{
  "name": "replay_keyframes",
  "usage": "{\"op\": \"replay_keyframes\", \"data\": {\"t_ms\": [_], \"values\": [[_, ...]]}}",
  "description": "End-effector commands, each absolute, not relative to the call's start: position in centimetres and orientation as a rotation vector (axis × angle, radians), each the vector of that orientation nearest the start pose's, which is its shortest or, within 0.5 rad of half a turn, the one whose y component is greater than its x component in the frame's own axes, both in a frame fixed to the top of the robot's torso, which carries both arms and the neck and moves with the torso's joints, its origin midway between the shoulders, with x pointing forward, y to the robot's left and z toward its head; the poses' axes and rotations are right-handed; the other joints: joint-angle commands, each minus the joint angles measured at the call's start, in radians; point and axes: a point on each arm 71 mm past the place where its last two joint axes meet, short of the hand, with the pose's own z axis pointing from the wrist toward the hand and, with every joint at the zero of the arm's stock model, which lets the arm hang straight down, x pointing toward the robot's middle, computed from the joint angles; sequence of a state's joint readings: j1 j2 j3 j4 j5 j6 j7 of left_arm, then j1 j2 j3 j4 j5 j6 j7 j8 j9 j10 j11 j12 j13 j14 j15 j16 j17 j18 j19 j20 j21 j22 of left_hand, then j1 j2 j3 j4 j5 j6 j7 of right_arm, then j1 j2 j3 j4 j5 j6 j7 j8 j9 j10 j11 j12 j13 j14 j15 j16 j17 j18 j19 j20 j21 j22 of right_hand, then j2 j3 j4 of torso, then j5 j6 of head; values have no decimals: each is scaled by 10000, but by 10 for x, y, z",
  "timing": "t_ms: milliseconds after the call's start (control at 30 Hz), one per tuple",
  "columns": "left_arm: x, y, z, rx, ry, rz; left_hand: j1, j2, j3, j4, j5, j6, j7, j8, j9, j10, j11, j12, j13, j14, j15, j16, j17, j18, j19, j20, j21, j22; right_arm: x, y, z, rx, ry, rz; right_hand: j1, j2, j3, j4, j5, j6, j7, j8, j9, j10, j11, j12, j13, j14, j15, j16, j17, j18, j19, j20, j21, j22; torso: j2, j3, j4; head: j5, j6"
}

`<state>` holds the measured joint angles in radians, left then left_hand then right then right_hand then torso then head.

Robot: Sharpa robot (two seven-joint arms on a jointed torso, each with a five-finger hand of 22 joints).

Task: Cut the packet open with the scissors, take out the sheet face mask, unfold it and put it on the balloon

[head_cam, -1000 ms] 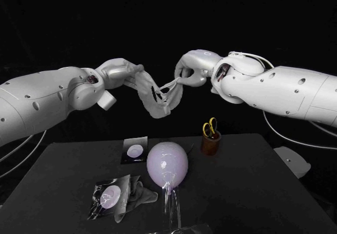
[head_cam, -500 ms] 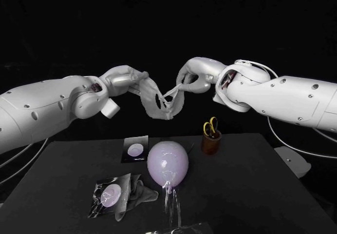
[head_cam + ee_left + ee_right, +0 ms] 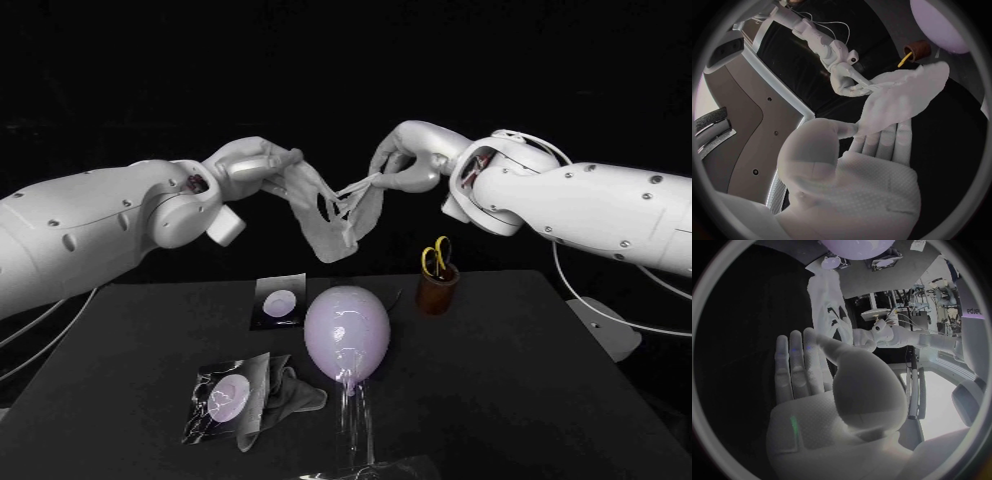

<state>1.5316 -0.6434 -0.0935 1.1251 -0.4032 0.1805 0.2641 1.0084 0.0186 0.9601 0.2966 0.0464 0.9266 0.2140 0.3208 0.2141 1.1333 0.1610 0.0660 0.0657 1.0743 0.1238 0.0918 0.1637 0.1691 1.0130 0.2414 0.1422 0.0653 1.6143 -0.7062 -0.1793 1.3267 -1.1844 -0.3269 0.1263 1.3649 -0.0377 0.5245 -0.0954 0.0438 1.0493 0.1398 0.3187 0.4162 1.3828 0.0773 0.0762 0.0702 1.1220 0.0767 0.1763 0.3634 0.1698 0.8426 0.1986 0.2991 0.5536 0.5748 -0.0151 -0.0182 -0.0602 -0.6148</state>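
A pale sheet face mask (image 3: 332, 208) hangs stretched in the air between my two hands, high above the table. My left hand (image 3: 257, 165) grips its one edge and my right hand (image 3: 400, 160) pinches the other. The left wrist view has the mask (image 3: 901, 97) draped over my left hand's fingers (image 3: 879, 142), with the right hand (image 3: 847, 80) beyond it. In the right wrist view the mask (image 3: 826, 305) runs past my right hand (image 3: 817, 370). A lilac balloon (image 3: 346, 332) stands on the table below. The cut-open packet (image 3: 234, 400) lies front left. Yellow-handled scissors (image 3: 434, 256) stick out of a brown cup (image 3: 436, 295).
A small dark packet (image 3: 278, 302) with a pale disc lies left of the balloon. A clear stand (image 3: 351, 425) holds the balloon near the table's front edge. The black table (image 3: 505, 400) spreads out to the right.
Both hands have shifted slightly lower and to the right with the mask still stretched between them. The mask's hanging fold has changed shape a little.
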Motion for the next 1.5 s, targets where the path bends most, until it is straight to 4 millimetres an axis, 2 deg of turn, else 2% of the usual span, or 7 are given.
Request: {"op": "replay_keyframes", "data": {"t_ms": [33,100,133,333,433,800,1500], "values": [[581,191,-39,-3575,16588,-15138,139,-22,-62,-17,32,68,12,37,15,89,-12,8,8,70,22,29,11,165,-14,3,-46,9,553,-175,-21,-2235,13812,7945,14,40,52,21,41,92,-8,29,119,41,-14,-56,3,65,-8,-40,-5,62,-22,-52,37,14,71,7,7,83,126],[595,198,-41,-3921,16367,-14720,141,-22,-62,-18,32,67,11,36,15,89,-12,7,8,70,22,28,11,165,-15,3,-47,8,570,-178,-23,-1712,13837,7628,21,42,60,18,42,96,-12,30,120,44,-15,-57,3,69,-11,-44,-5,63,-27,-55,41,23,-32,30,-84,151,247],[598,201,-43,-3985,16372,-14608,143,-18,-61,-18,33,68,11,36,15,88,-11,7,8,69,22,28,11,164,-17,4,-49,8,575,-181,-24,-1557,13876,7518,27,44,67,14,42,99,-12,30,120,47,-13,-58,3,71,-15,-46,-6,64,-24,-58,50,33,-40,27,-88,172,204],[591,206,-46,-3907,16497,-14774,149,-21,-65,-17,32,64,14,34,15,83,-9,3,6,68,24,26,11,163,-24,6,-54,6,582,-192,-29,-678,14173,7586,27,43,76,14,41,101,-9,28,119,51,-8,-63,3,75,-18,-52,-9,64,-22,-62,70,58,-29,25,-1,110,90],[588,202,-46,-3824,16547,-14892,153,-23,-68,-18,32,60,16,31,15,79,-7,0,5,65,25,24,10,162,-27,7,-58,5,582,-190,-32,-451,14360,7780,27,43,77,14,42,100,-8,27,119,50,-7,-65,2,74,-17,-54,-10,63,-23,-62,72,61,-4,30,-24,149,175],[583,202,-51,-3866,16491,-14969,160,-26,-72,-18,32,54,19,28,14,72,-4,-4,3,60,28,19,9,161,-34,10,-64,4,587,-207,-38,670,14502,7839,21,43,80,18,42,98,-6,25,118,48,-5,-69,2,73,-15,-60,-12,61,-28,-62,77,70,-31,23,-36,98,227],[578,194,-60,-4044,16526,-15187,187,-78,-135,-13,27,-3,52,-6,9,8,25,-27,-8,24,50,-10,4,161,-71,26,-101,1,580,-206,-44,1143,14758,8537,5,42,108,33,42,77,7,6,112,20,10,-95,-7,47,3,-100,-25,47,-75,-59,91,114,-26,19,-38,13,299]]}}
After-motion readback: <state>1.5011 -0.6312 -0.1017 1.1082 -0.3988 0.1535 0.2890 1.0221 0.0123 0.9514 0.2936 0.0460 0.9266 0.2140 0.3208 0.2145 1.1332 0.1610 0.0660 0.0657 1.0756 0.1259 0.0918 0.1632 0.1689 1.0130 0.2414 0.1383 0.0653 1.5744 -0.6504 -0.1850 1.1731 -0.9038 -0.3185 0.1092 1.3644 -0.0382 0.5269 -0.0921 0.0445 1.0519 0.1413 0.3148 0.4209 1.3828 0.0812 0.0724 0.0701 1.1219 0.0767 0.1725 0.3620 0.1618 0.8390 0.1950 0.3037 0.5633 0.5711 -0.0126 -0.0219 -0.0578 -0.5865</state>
